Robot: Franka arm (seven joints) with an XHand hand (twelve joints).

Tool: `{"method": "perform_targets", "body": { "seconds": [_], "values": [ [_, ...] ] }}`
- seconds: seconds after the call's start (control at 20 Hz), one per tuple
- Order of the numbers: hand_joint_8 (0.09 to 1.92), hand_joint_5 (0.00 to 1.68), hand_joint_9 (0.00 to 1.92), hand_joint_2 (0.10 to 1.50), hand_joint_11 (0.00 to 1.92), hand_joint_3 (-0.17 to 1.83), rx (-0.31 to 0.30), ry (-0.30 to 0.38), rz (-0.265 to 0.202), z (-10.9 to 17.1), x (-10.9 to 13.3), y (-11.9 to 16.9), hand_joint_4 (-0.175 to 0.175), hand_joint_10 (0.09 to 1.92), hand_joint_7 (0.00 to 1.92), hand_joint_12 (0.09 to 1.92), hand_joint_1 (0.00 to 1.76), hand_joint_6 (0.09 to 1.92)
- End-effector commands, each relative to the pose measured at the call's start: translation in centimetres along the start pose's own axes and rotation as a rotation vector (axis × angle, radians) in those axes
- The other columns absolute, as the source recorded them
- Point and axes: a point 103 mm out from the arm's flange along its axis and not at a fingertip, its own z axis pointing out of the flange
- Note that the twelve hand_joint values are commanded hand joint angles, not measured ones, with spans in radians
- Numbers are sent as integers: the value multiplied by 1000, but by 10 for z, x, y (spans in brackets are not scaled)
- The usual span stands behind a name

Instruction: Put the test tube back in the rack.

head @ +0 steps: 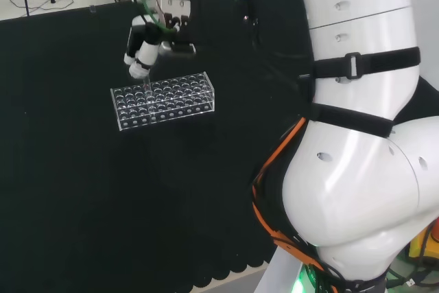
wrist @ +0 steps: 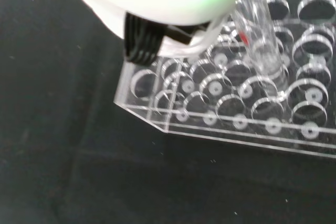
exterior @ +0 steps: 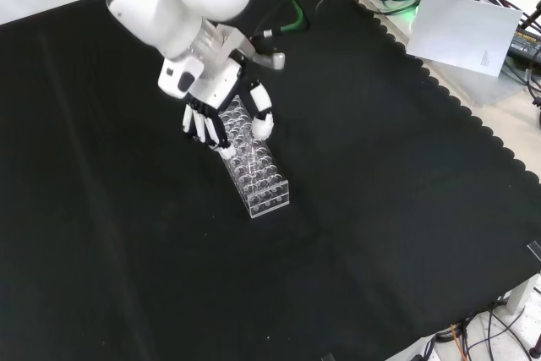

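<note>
The table [exterior: 363, 209] is covered with a black cloth [head: 82, 190] whose edge is scalloped where it shows in the head and front views. Directly on the cloth stands 1 clear rack [head: 163, 100], a long block of round holes in rows. In the front view it sits left of the cloth's middle, and in the head view in the upper left of the picture.
</note>
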Motion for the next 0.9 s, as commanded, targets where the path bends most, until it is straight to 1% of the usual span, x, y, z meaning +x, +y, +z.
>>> {"method": "perform_targets", "body": {
  "seconds": [0.05, 0.3, 0.5, 0.65, 0.9],
  "values": [
    [977, 1013, 789, 449, 359, 655, -90, -4, -69, -48, 17, -39, -49, 907, 568, 1463, 1127, 87],
    [976, 1006, 782, 454, 345, 652, -173, -14, -85, -83, 21, -82, -48, 906, 561, 1466, 1115, 87],
    [975, 1002, 777, 458, 339, 650, -239, -45, -89, -103, 23, -117, -47, 903, 559, 1468, 1105, 87],
    [975, 997, 776, 462, 336, 649, -273, -44, -81, -111, 25, -140, -47, 902, 558, 1470, 1100, 87],
    [973, 995, 775, 467, 331, 646, -300, -58, -76, -113, 30, -169, -46, 899, 556, 1472, 1095, 87]
  ]
}}
